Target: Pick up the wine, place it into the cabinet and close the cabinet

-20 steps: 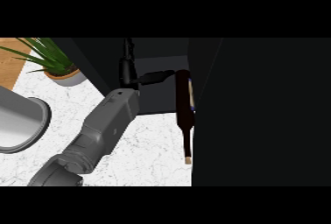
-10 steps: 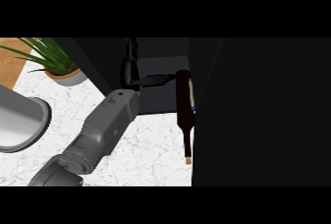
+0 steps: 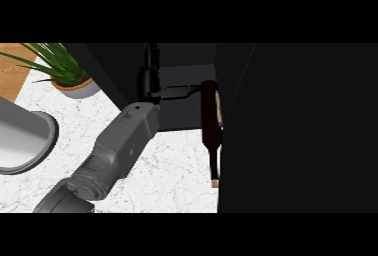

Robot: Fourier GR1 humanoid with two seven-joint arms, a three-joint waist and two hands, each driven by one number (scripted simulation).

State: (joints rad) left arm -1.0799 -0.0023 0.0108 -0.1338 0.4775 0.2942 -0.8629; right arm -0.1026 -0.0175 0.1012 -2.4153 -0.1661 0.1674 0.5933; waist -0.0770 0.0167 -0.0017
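Very little has shifted in the last second: the wine bottle [image 3: 210,117] has stayed where it was, and the left hand [image 3: 153,82] is almost where it was. The bottle lies flat. Its dark body is on the grey floor of the cabinet opening, and its neck points back out over the white marbled counter [image 3: 170,175]. It runs right along the edge of a big dark panel [image 3: 295,125] that fills the right side. The grey left forearm comes in from the lower left. The hand is unclenched, with straight fingers pointing up into the dark opening. One digit reaches sideways to the bottle's upper body, touching it or close to it, and nothing is gripped. A potted plant [image 3: 70,80] and a grey round vessel [image 3: 22,140] sit at the left.
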